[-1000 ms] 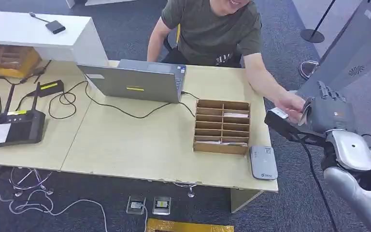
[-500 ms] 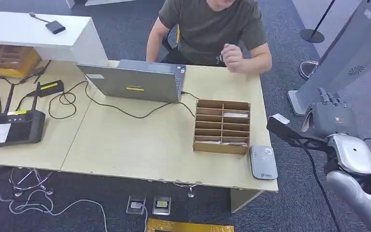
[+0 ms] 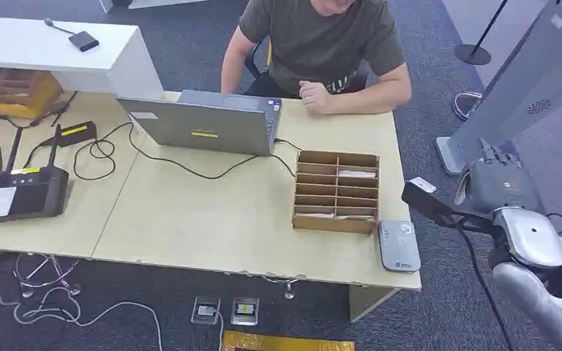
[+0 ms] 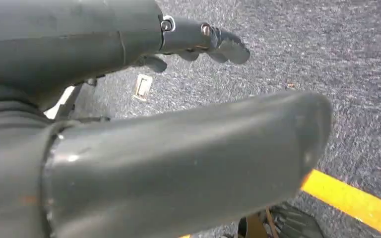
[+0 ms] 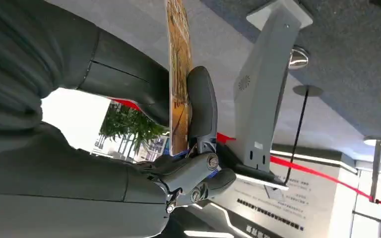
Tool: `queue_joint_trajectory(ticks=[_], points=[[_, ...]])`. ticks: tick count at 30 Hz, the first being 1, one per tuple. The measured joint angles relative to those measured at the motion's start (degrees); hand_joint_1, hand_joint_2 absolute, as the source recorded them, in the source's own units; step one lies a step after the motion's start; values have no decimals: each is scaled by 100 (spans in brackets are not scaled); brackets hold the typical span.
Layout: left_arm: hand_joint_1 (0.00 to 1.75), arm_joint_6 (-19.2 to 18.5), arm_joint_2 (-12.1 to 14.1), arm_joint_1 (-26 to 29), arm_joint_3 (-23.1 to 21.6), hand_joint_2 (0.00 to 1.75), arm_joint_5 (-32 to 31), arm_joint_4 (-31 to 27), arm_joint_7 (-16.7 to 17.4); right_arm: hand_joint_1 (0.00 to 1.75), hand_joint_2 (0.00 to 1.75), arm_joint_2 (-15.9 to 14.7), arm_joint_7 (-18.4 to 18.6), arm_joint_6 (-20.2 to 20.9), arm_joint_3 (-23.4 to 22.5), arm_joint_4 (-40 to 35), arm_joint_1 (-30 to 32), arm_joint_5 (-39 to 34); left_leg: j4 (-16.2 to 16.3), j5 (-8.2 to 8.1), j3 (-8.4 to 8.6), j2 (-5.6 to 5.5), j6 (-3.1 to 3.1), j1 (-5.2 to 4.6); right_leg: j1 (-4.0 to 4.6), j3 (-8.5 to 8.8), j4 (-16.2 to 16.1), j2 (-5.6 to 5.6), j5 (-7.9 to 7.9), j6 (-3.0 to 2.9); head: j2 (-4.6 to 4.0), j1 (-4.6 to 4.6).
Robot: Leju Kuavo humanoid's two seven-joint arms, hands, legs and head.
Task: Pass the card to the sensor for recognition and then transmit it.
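While right hand (image 3: 496,183) hangs off bench (image 3: 212,219) edge, its fingers (image 5: 202,106) and thumb clamp card (image 5: 177,79) edge-on, card upright between them. Card reader (image 3: 399,246) lies on bench corner, near fingers, on bench side of them, apart from card. Wooden slotted organizer (image 3: 336,191) sits just beyond reader. Person's hand (image 3: 315,96) rests on far bench edge beside laptop (image 3: 205,124). Left hand (image 4: 198,42) over carpet, fingers loosely curled, holding nothing.
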Motion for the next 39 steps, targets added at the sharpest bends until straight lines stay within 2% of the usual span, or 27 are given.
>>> queue_joint_trajectory(ticks=[4, 6, 17, 27, 33, 39], points=[[0, 2, 9, -2, -42, 0, 68, -13, 0, 175, 175, 2, 0, -42, 94, 2, 89, -120, 0, 0, -1, 0, 0, 0, 0, 0, 0, -1, 0, 0, 0, 2], [0, 26, 24, -27, -179, 0, 236, -15, -24, 175, 175, 46, -28, -345, 341, 63, 222, -448, -1, 0, -3, 0, 0, 0, 0, 0, 0, -1, 0, 0, 0, 0], [0, 70, 35, -54, -363, 0, 404, -15, -39, 175, 175, 218, -277, -1034, 732, 411, 208, -791, -1, 0, -5, -2, 0, 0, 0, 1, 1, -6, 0, 0, 0, 2], [0, 70, 61, -59, -468, 0, 415, -15, -59, 175, 175, 356, -321, -1246, 966, 640, 204, -933, -1, 0, -5, -2, 0, 0, 0, 0, 1, -6, 0, 0, 0, 2], [0, 68, 66, -59, -557, 0, 417, -15, -59, 175, 175, 422, -380, -1600, 1025, 756, 215, -1226, -1, 0, -4, -2, 0, 0, 0, 0, 0, -5, 0, 0, 0, 2], [0, 59, 70, -61, -608, 0, 422, -15, -59, 175, 175, 489, -380, -1713, 1075, 924, 269, -1255, -1, 0, -4, -2, 0, 0, 0, -1, 0, -4, 0, 0, 0, 2]])
